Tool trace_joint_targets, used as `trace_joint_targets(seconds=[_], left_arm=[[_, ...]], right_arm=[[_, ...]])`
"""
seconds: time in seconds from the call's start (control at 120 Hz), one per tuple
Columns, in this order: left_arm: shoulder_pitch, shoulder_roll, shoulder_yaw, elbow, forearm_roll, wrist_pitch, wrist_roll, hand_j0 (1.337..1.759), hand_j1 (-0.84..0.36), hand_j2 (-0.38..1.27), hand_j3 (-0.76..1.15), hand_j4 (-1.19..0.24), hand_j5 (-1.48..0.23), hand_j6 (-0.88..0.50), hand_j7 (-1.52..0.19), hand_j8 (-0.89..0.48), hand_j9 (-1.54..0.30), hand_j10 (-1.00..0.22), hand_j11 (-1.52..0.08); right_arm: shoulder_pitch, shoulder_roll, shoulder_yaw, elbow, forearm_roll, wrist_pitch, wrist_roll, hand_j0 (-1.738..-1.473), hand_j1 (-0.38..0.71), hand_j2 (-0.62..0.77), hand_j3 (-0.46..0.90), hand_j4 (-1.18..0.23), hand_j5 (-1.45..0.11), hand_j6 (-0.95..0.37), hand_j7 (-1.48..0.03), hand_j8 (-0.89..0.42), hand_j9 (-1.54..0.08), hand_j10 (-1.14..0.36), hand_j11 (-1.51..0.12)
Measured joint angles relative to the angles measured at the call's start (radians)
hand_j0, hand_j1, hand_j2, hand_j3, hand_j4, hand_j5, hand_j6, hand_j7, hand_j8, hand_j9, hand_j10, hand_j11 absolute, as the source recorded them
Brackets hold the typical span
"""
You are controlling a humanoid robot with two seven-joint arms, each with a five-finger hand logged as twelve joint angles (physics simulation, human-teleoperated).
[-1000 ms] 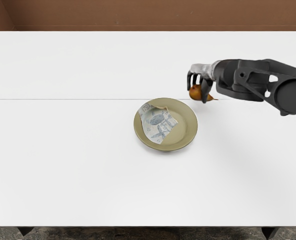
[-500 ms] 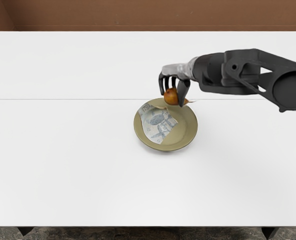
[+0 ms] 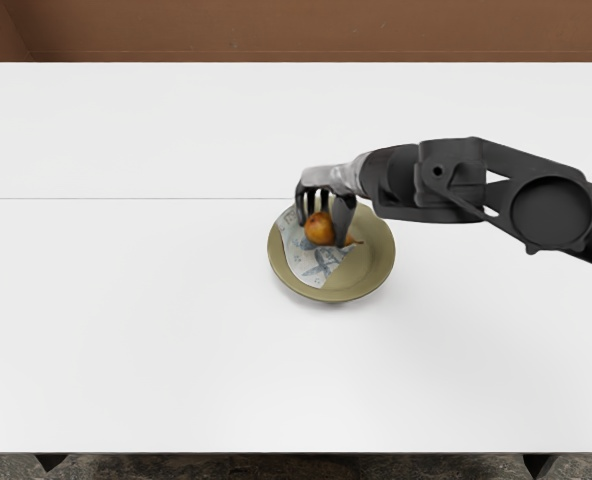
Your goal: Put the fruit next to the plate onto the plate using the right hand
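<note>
Right robot hand reaches leftward, fingers curled down gripping the pear over the olive plate (blue-white pattern unreadable)

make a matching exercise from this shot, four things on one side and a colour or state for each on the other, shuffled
Things
1. fruit
2. plate
3. right hand
4. table

Descriptions
a. white and flat
b. dark, fingers curled around something
c. olive green and round
d. orange-brown, being held

Pairs: 1-d, 2-c, 3-b, 4-a
</note>
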Motion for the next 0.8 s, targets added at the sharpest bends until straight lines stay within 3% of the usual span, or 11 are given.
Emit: trace_joint_targets(seconds=[0.167, 0.308, 0.592, 0.8], left_arm=[[0.0, 0.0, 0.0, 0.0, 0.0, 0.0, 0.0, 1.658, 0.33, 0.0, 0.0, -0.02, -0.02, -0.02, -0.02, -0.02, -0.02, -0.02, -0.02], [0.0, 0.0, 0.0, 0.0, 0.0, 0.0, 0.0, 1.658, 0.33, 0.0, 0.0, -0.02, -0.02, -0.02, -0.02, -0.02, -0.02, -0.02, -0.02], [0.0, 0.0, 0.0, 0.0, 0.0, 0.0, 0.0, 1.658, 0.33, 0.0, 0.0, -0.02, -0.02, -0.02, -0.02, -0.02, -0.02, -0.02, -0.02], [-0.002, 0.0, 0.002, 0.0, 0.003, 0.0, 0.0, 1.658, 0.33, 0.0, 0.0, -0.02, -0.02, -0.02, -0.02, -0.02, -0.02, -0.02, -0.02]], right_arm=[[-0.003, -0.014, 0.025, 0.002, 0.038, -0.002, 0.0, -1.656, -0.01, 0.12, 0.0, -0.3, -0.51, -0.24, -0.49, -0.26, -0.49, -0.37, -0.49], [-0.005, -0.143, 0.092, 0.008, 0.19, 0.139, 0.0, -1.657, -0.18, 0.06, 0.0, -0.15, -0.25, -0.12, -0.24, -0.13, -0.25, -0.19, -0.25], [-0.055, -0.382, 0.219, 0.005, 0.324, 0.232, 0.0, -1.658, -0.31, 0.02, 0.0, -0.04, -0.06, -0.03, -0.06, -0.03, -0.06, -0.05, -0.06], [-0.107, -0.438, 0.295, -0.001, 0.336, 0.238, 0.0, -1.658, -0.33, 0.01, 0.0, -0.02, -0.02, -0.01, -0.02, -0.01, -0.02, -0.02, -0.02]])
